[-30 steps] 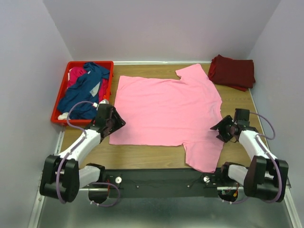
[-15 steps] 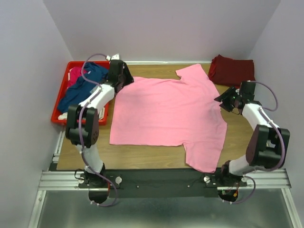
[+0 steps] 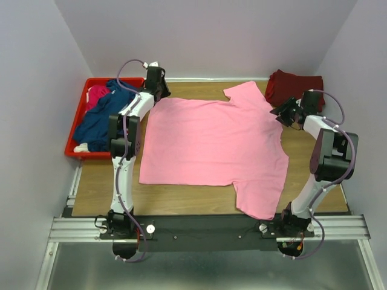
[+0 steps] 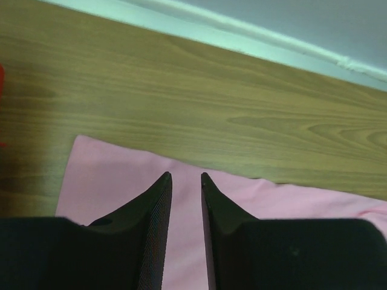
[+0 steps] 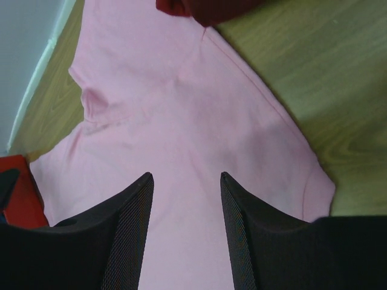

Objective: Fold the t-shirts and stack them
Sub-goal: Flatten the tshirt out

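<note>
Now the pink t-shirt [image 3: 211,142] lies flat under both grippers, which have moved from its near side to its far edge: left gripper [image 4: 186,176] narrowed over the corner, right gripper [image 5: 186,175] wide above the sleeve. Whether either touches cloth is unclear; the maroon t-shirt [image 5: 211,9] beyond the right one is cropped.

Soft matt cloth pink t-shirt [image 3: 211,142]; smooth wood-grain table [image 3: 181,200]; red plastic crate [image 3: 100,80].

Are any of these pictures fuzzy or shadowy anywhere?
Top view: evenly lit, no glare, the pink t-shirt clear. Left wrist view: the wood grain of the table is a little soft, and the black fingers up close look dark and soft-edged. Right wrist view: a bit soft all over, with a faint grey shadow on the shirt.
</note>
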`<move>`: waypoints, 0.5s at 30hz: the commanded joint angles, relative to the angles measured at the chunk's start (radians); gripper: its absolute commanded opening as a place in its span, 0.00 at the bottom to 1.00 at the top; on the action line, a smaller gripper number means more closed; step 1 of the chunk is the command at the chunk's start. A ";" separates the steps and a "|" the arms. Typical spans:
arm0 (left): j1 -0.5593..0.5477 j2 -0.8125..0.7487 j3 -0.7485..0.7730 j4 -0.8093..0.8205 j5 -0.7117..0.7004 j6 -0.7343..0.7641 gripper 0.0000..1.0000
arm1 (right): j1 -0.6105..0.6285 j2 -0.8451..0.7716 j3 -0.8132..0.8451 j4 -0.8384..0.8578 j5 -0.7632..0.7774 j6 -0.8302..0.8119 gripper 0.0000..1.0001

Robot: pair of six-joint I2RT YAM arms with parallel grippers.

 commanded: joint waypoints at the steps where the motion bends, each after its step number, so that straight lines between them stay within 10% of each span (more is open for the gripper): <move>1: 0.014 0.059 0.057 -0.093 0.028 0.010 0.32 | -0.001 0.093 0.068 0.092 -0.051 0.023 0.55; 15: 0.061 0.148 0.155 -0.236 0.044 -0.008 0.29 | 0.000 0.337 0.225 0.115 -0.071 0.075 0.55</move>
